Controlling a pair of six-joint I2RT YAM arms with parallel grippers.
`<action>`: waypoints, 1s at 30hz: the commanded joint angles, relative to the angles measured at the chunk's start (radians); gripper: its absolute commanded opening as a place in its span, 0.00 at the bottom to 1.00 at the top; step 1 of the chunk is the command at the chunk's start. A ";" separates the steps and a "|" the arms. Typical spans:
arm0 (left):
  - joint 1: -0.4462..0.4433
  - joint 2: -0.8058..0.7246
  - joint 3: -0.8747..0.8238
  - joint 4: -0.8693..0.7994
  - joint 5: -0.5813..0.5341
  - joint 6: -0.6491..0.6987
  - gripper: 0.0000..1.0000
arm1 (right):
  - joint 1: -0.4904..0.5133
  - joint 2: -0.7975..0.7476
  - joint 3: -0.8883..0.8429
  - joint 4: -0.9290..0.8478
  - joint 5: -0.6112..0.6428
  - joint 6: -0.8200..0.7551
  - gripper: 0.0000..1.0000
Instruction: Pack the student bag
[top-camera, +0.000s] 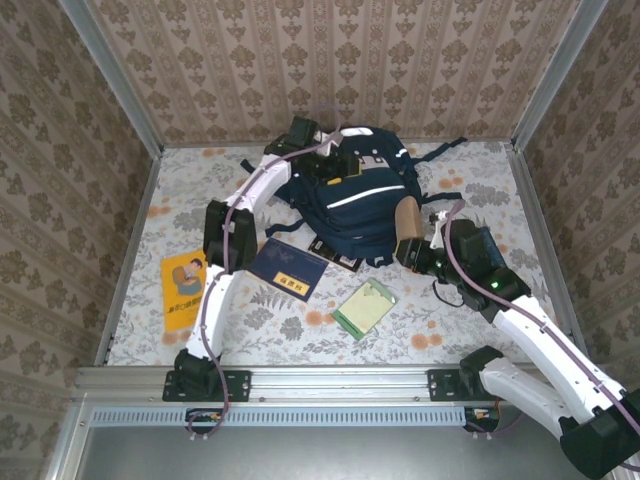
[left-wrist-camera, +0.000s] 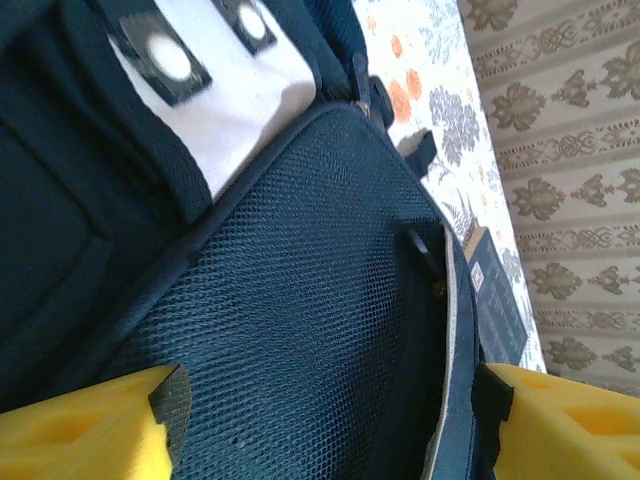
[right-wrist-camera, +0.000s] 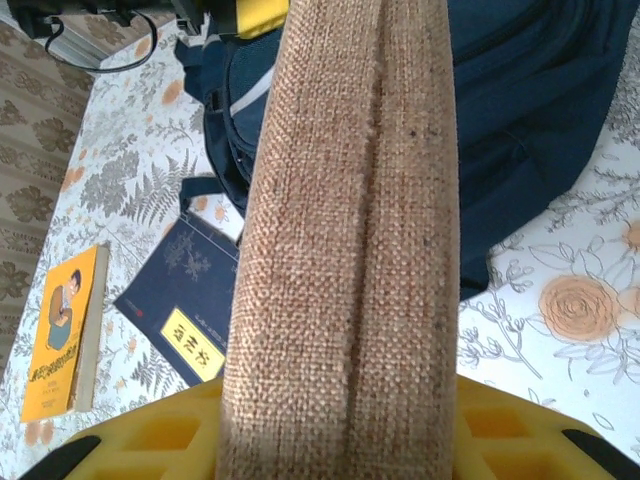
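The left gripper (left-wrist-camera: 330, 400), fingers spread astride the mesh panel (left-wrist-camera: 300, 300), should lift the mouth of the student bag (top-camera: 350, 205) lying mid-table (top-camera: 450, 330), so the right gripper (right-wrist-camera: 340, 420), clamped on a tan woven pouch (right-wrist-camera: 350, 200) beside it, can enter end-first.

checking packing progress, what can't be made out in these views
- Inside the student bag: top view, its own fabric covers it.
- Ends of the tan pouch: right wrist view, the top edge cuts one, the bottom edge cuts the other.
- Titles on the yellow book and navy book: top view, too small.
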 joint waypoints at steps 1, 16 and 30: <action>-0.025 -0.009 0.044 0.037 0.106 -0.023 0.75 | -0.006 -0.031 -0.040 -0.015 0.019 -0.022 0.40; -0.080 -0.035 -0.072 -0.021 0.105 0.015 0.72 | -0.010 -0.044 -0.033 -0.018 0.032 -0.051 0.44; -0.083 -0.056 -0.064 -0.113 0.079 0.070 0.40 | -0.010 -0.074 -0.072 -0.008 0.048 -0.025 0.45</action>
